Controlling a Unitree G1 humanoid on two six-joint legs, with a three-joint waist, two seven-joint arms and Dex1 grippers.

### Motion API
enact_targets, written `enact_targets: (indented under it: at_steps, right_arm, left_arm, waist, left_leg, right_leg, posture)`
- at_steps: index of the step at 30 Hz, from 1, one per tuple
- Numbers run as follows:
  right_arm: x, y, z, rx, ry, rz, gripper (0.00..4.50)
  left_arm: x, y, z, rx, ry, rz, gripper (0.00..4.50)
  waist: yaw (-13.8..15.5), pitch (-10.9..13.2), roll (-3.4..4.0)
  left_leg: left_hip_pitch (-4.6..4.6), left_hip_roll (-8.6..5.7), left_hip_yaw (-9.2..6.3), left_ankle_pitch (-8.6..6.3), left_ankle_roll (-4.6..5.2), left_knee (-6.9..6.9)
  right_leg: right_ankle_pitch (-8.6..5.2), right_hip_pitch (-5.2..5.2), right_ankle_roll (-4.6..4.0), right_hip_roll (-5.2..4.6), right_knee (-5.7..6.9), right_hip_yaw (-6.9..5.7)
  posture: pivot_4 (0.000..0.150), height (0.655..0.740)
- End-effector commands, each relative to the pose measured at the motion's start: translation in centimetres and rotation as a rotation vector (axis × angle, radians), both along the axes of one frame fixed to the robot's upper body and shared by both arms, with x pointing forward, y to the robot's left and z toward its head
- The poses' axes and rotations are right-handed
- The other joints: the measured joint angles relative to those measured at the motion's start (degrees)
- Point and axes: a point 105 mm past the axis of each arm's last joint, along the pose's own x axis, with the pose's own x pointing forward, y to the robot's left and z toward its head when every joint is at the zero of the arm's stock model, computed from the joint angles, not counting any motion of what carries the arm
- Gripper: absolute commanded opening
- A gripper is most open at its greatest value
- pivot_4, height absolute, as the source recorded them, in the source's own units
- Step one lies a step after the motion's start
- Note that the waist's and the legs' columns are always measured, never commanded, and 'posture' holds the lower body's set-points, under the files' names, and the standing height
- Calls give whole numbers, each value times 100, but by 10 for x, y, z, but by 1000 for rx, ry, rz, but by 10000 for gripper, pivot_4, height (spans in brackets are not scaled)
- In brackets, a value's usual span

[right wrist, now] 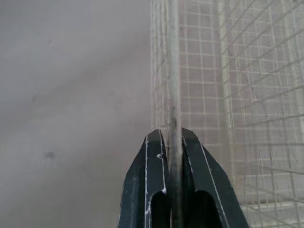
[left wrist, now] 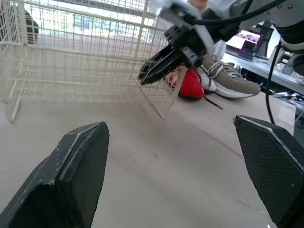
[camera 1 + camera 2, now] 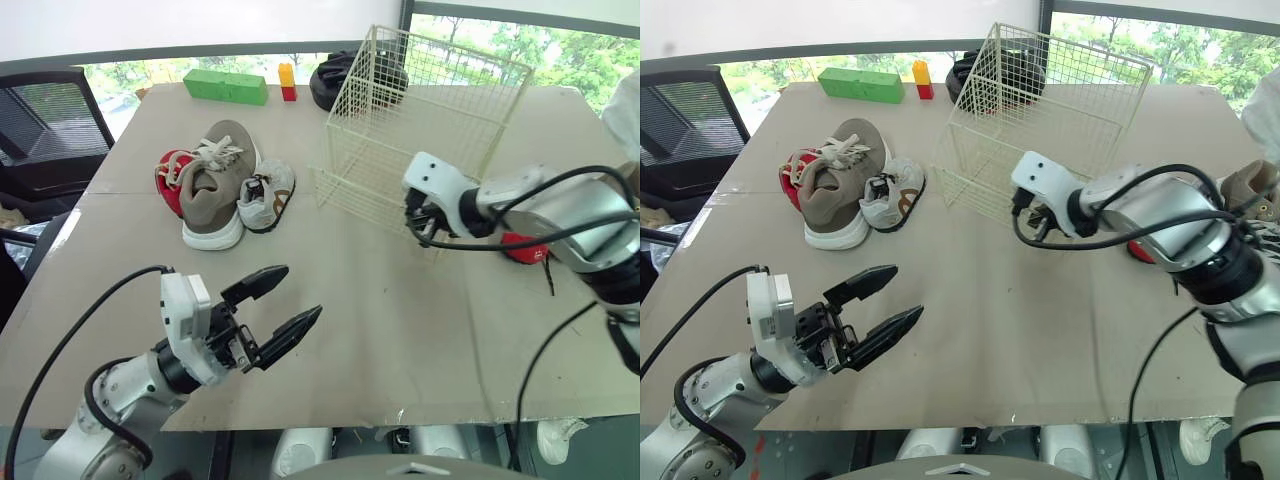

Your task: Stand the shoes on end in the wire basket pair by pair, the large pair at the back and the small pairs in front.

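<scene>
Where the cream wire basket (image 3: 430, 100) stands on the brown table (image 3: 400, 340), one edge wire is pinched by the closed right gripper (image 1: 171, 137). The left gripper (image 3: 300, 292) is held open, well apart from the tan sneaker (image 3: 215, 190).

Your left pincer (image 3: 300, 290) is spread wide, its two black fingers (image 3: 262, 281) well apart and aimed ahead and across toward your right arm (image 3: 565, 215). The white wrist (image 3: 186, 308) sits just behind that pincer, with the forearm slanting down and away behind it. Your right arm reaches in from the opposite side, forearm turned inward. Your right pincer (image 1: 171, 135) is clamped tight on one wire of the wire basket (image 3: 400, 130), the wire running straight out between its fingertips.
</scene>
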Motion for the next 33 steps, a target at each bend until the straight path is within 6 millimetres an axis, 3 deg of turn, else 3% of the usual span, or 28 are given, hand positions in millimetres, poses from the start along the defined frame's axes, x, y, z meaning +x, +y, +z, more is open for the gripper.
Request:
enact_targets:
  at_steps: [1, 3, 7, 12, 18, 24, 31, 33]
  right_arm:
    - [-14, -2, 8, -45, -73, 255, 603]
    - [-21, -8, 7, -37, -73, 412, 603]
    - [-10, -27, 0, -137, -105, 466, 603]
    - [-2, -27, 3, -119, -123, 486, 603]
    - [4, -19, -1, -105, -168, 527, 603]
    - [7, -36, 0, -140, -186, 548, 603]
    - [12, -32, 5, -73, -211, 561, 603]
    - [11, -30, 17, 3, -251, 577, 6138]
  left_arm:
    - [-6, 4, 3, 7, -48, -9, 45000]
    - [-8, 11, -2, 22, -43, 10, 45000]
    - [-9, 24, -7, 23, -35, 52, 45000]
    - [-11, 34, -12, 37, -26, 82, 45000]
    - [-9, 30, -9, 44, -36, 78, 45000]
    - [-2, 27, 0, 55, -55, 76, 45000]
    - [5, 26, 3, 54, -70, 77, 45000]
    - [7, 28, 3, 54, -73, 79, 45000]
  waist:
    - [-22, 3, 4]
    - [-70, 4, 6]
    - [-163, 6, 6]
    - [-165, 6, 5]
    - [-179, 5, 4]
    - [-159, 5, 5]
    - [-165, 6, 5]
    - [-171, 6, 6]
  left_leg:
    - [0, 0, 1, -1, 1, -1]
    - [1, 2, 6, -1, 1, -4]
    - [9, 8, 7, -1, 1, -6]
    - [23, 10, 5, 0, -1, -1]
    - [29, 15, 6, 0, -2, 5]
    - [30, 21, 7, -1, -3, 5]
    - [28, 19, 8, -1, -4, 4]
    - [29, 19, 8, -1, -4, 4]
  right_leg:
    - [0, 0, 1, 1, -1, 0]
    - [0, -3, 3, 4, -2, 3]
    - [-1, 1, 2, 12, 3, 3]
    - [-1, 13, 1, 15, 6, 4]
    - [0, 17, -1, 14, 7, 8]
    - [2, 17, -4, 10, 8, 5]
    - [2, 16, -4, 5, 7, 5]
    - [4, 17, -6, 4, 7, 5]
  posture:
    - [1500, 7400]
    - [1500, 7400]
    - [1500, 7400]
    - [1500, 7400]
    - [1500, 7400]
    - [1500, 7400]
    - [1500, 7400]
    - [1500, 7400]
